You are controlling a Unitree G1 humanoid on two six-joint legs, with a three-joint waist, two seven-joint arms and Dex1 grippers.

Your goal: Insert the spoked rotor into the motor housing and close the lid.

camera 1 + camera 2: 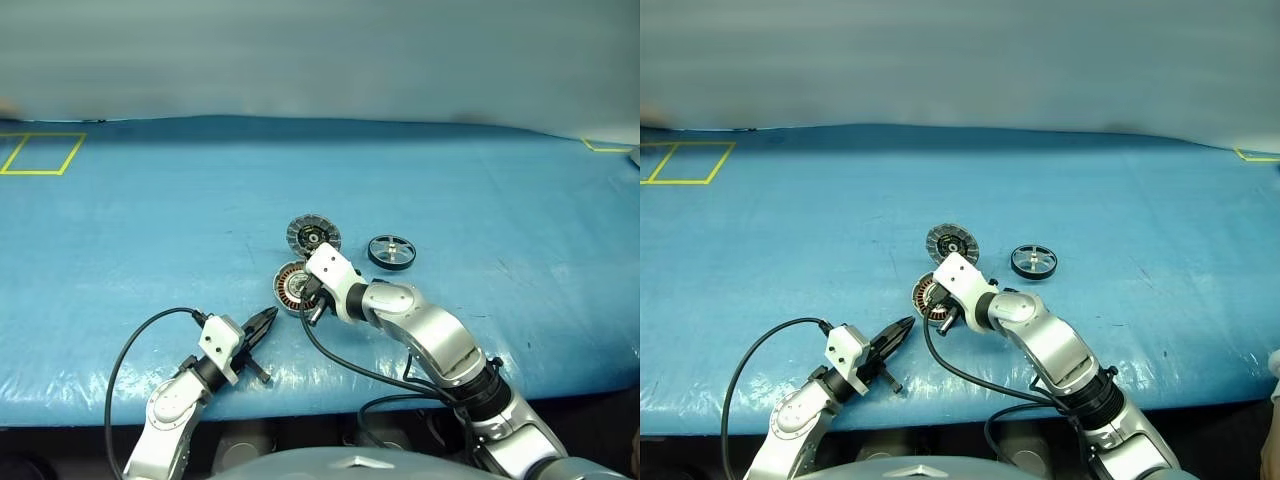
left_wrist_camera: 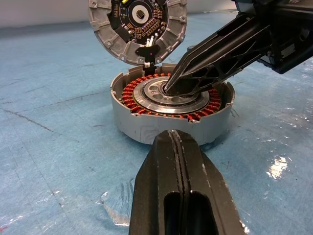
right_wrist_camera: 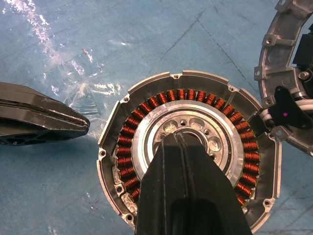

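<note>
The motor housing sits open on the blue table, its copper windings and silvery centre showing. My right gripper is shut, with its tips resting on that silvery centre and nothing held. Just beyond the housing, the lid shows its segmented inner face and is joined to the housing by short wires. The spoked rotor lies flat on the table to the right of the lid, apart from both grippers. My left gripper is shut and empty, and it points at the housing from a short gap on its near left.
A yellow tape rectangle marks the blue table cover at the far left, and a yellow corner mark sits at the far right. A black cable loops from my left wrist near the table's front edge.
</note>
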